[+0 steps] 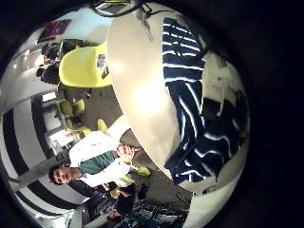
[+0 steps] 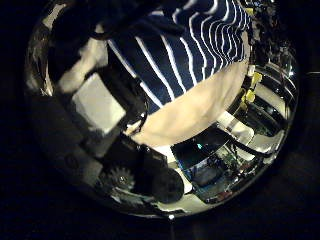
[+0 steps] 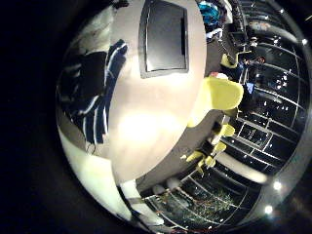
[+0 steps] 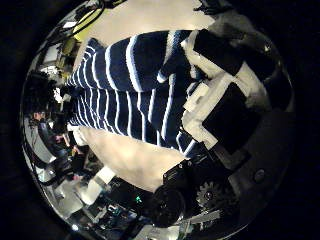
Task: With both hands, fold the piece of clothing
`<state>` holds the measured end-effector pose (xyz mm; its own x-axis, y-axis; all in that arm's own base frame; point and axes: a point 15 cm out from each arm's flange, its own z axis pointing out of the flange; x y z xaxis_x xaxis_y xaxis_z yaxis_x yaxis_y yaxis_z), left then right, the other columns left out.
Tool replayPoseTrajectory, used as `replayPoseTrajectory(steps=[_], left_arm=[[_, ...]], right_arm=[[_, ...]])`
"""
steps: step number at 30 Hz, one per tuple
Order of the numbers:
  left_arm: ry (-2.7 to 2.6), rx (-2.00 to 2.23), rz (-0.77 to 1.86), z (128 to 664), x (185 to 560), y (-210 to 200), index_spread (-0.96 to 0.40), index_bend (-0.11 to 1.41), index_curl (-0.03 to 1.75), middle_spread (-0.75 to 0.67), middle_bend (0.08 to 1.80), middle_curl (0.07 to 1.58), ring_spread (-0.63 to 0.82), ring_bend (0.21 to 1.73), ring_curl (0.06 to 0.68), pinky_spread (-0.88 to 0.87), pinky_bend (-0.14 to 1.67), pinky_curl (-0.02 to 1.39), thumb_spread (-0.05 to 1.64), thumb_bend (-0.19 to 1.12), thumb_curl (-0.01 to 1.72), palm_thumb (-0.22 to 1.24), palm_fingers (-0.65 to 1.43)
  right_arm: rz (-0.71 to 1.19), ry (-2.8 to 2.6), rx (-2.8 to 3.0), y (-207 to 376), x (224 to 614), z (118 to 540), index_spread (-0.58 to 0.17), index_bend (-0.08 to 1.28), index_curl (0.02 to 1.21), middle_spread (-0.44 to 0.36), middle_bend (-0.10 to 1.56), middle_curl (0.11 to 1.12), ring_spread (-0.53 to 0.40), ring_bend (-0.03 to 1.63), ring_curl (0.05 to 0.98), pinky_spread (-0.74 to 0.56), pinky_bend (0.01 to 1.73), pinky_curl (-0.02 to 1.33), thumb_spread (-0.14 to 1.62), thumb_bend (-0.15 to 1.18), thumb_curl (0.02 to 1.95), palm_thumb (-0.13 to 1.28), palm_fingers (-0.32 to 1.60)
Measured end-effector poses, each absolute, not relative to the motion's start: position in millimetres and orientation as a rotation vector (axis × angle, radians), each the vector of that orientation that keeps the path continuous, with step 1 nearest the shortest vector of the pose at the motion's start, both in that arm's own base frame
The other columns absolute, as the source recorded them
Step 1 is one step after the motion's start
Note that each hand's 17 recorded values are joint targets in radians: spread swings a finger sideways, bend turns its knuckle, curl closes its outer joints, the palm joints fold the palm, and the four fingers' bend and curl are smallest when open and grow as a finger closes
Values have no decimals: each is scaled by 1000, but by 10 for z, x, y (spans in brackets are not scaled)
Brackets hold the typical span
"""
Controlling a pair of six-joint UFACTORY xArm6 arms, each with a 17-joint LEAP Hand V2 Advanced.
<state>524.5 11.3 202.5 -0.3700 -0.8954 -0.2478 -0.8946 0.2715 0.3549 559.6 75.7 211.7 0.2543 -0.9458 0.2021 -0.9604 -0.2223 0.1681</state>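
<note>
No outside view here, palm views only, so no colour calls beyond dark with light stripes.

Striped garment (image 4: 135, 90) lies on the pale worktop (image 4: 125, 155), spread mostly flat with some bunching. Every palm view picks it up.

Right hand (image 4: 225, 100): in the right thumb side view its blocky fingers (image 4: 205, 110) reach in over the garment, and the cloth fills much of the view, so the palm is close to it. One finger looks to sit on the striped cloth by a folded-over edge. Can't tell whether the fingers are clamped on the cloth or only resting on it. In the right little finger side view the garment (image 3: 93, 88) sits crumpled near the worktop's (image 3: 156, 127) edge, with a dark rectangular mat (image 3: 164, 37) close beside it on the same worktop.

Left hand (image 2: 95, 100): the left thumb side view shows its fingers (image 2: 100, 105) beside the garment (image 2: 190, 40), next to the cloth's edge on the worktop (image 2: 195, 105). Contact not visible; finger state can't be told. The left little finger side view shows the garment (image 1: 195, 104) running as a long strip along the worktop (image 1: 142, 85).
</note>
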Motion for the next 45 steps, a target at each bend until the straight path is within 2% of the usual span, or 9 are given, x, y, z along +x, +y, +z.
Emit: replayPoseTrajectory(steps=[3, 7, 10, 15, 19, 25, 31, 37, 45], left_arm=[[-2492, 1808, -631, 2041, 5326, 116, -359, 147, 1358, -494, 487, 1036, -392, 1173, 487, -528, 905, 696, 1127, -51, 484, 608, 154], [-2479, 1889, -500, 2132, 5451, 168, -262, 132, 1159, -238, 239, 896, -250, 1129, 466, -392, 876, 696, 1144, -38, 438, 506, 5], [-2489, 1968, -369, 2356, 5574, 207, -191, 141, 1040, -105, 199, 811, -175, 1082, 438, -308, 835, 682, 1157, -27, 416, 480, 14], [-2494, 2027, -276, 2699, 5533, 292, -107, 164, 898, 21, 205, 727, -92, 1008, 408, -190, 745, 658, 1166, -23, 390, 453, 22], [-2492, 2006, -280, 2815, 5308, 298, -55, 168, 790, 80, 204, 661, -44, 963, 383, -102, 667, 625, 1173, -18, 376, 452, 54], [-2478, 1947, -305, 2764, 4743, 307, -22, 174, 684, 108, 201, 595, -19, 917, 359, -38, 600, 593, 1181, -19, 358, 445, 93], [-2459, 1904, -323, 2528, 4240, 275, -24, 184, 614, 104, 201, 549, -11, 877, 339, -11, 545, 564, 1184, -19, 345, 436, 149], [-2417, 1837, -362, 2205, 3852, 179, -33, 186, 573, 94, 203, 522, 1, 844, 323, 9, 486, 540, 1185, -18, 339, 435, 178], [-2398, 1827, -323, 2001, 3790, 72, -26, 183, 524, 72, 200, 489, 17, 794, 302, 49, 420, 507, 1192, -17, 333, 445, 213]], right_arm=[[114, -1840, 2273, 607, 5746, 2120, -377, 445, 865, -221, 1021, 838, -266, 1405, 760, -379, 1190, 913, 1312, -31, 531, 648, 439], [122, -1903, 2272, 506, 5804, 2222, -418, 344, 731, -251, 754, 713, -252, 1268, 685, -269, 1015, 857, 1349, -21, 481, 582, 67], [156, -1965, 2297, 481, 5882, 2428, -427, 330, 656, -231, 609, 626, -187, 1109, 608, -103, 934, 802, 1366, -21, 446, 548, -23], [204, -2077, 2297, 227, 5925, 2829, -423, 290, 567, -184, 481, 529, -52, 908, 502, 176, 809, 705, 1347, -27, 399, 464, -21], [237, -2120, 2283, -2, 5890, 3074, -418, 258, 517, -187, 431, 483, 5, 842, 450, 312, 738, 638, 1323, -21, 373, 429, 39], [265, -2120, 2325, -47, 5734, 3466, -415, 233, 474, -199, 385, 438, 29, 786, 406, 404, 652, 567, 1304, -19, 347, 411, 118], [118, -2114, 2321, -301, 5416, 3304, -416, 200, 442, -207, 374, 416, 5, 754, 375, 441, 564, 503, 1315, -2, 331, 428, 205], [-41, -1963, 2343, -378, 5155, 2877, -427, 210, 434, -201, 358, 401, -4, 645, 335, 427, 458, 449, 1327, -4, 332, 504, 176], [-213, -1780, 2361, -151, 5003, 2242, -431, 209, 415, -228, 326, 378, 33, 452, 263, 380, 319, 372, 1302, -15, 328, 501, 163]])
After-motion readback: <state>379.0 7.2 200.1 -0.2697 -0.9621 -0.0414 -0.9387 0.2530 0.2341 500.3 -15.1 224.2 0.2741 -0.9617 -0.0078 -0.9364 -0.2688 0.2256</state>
